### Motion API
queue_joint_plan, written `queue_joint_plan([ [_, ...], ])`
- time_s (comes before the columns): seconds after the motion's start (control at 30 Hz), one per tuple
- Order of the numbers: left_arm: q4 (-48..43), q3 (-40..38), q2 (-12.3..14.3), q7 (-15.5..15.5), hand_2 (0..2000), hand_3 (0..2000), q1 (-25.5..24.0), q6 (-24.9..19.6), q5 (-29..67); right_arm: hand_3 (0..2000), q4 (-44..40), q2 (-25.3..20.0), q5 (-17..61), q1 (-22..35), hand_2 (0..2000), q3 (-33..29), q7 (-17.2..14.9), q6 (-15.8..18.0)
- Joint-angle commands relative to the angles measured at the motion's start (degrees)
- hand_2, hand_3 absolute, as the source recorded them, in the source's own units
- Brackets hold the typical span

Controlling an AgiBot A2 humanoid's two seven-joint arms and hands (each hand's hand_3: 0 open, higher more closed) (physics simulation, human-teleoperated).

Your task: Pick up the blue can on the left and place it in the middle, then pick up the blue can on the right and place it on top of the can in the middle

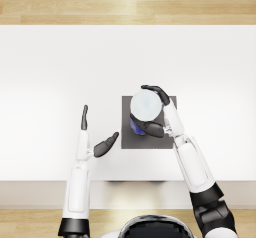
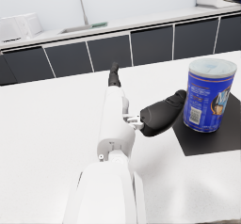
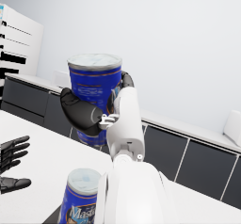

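Held can (image 3: 95, 96): your right hand (image 1: 152, 113) grips it, raised above the mat; blue cylinder, pale foil lid.
Lower can (image 2: 209, 96): upright on the dark square mat (image 2: 221, 133); barcode shows, lettering "Mas…" partly readable in right wrist view.
Left hand (image 2: 157, 117): fingers spread, empty, beside the mat on the white table (image 1: 45, 92).
Head view: held can hides the lower one.

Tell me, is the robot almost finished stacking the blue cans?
Almost. The first can already stands on the dark mat in the middle, and the left hand is open beside it. The right hand holds the second can in the air above the first. Left to do: lower it on top and let go.
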Motion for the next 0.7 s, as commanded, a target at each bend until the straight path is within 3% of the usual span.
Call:
queue_joint_plan([
  [0.03, -0.5, -1.2, -0.7, 0.1, 0, 0, -6.7, 0.0, 0.0, 1520, -3.1, -1.0, 0.0, 1.5, 2000, 0.7, -0.6, -1.6],
  [0.23, -2.8, 2.0, -0.6, 0.4, 0, 0, -6.9, -0.1, 0.0, 1520, -8.9, -2.1, 0.0, 1.8, 2000, 4.0, -2.1, -5.2],
  [0.57, -2.6, 4.7, -0.2, 0.5, 0, 0, -7.3, -0.1, 0.0, 1520, -18.6, -3.0, 0.0, 0.8, 2000, 3.5, -2.1, -6.5],
  [0.6, -2.6, 4.7, -0.2, 0.5, 0, 0, -7.3, -0.1, 0.0, 1520, -20.1, 6.1, 0.0, 8.1, 2000, 20.9, -2.1, -6.5],
  [0.63, -2.8, 4.8, -0.1, 0.5, 0, 0, -7.3, -0.1, 0.0, 1520, -21.3, -1.1, -0.1, 2.9, 2000, 7.8, -1.7, -7.5],
  [0.7, -3.0, 4.9, 0.0, 0.5, 0, 0, -7.0, -0.1, 0.0, 1520, -23.1, -1.3, 0.0, 3.1, 2000, 8.4, -0.6, -6.7],
])
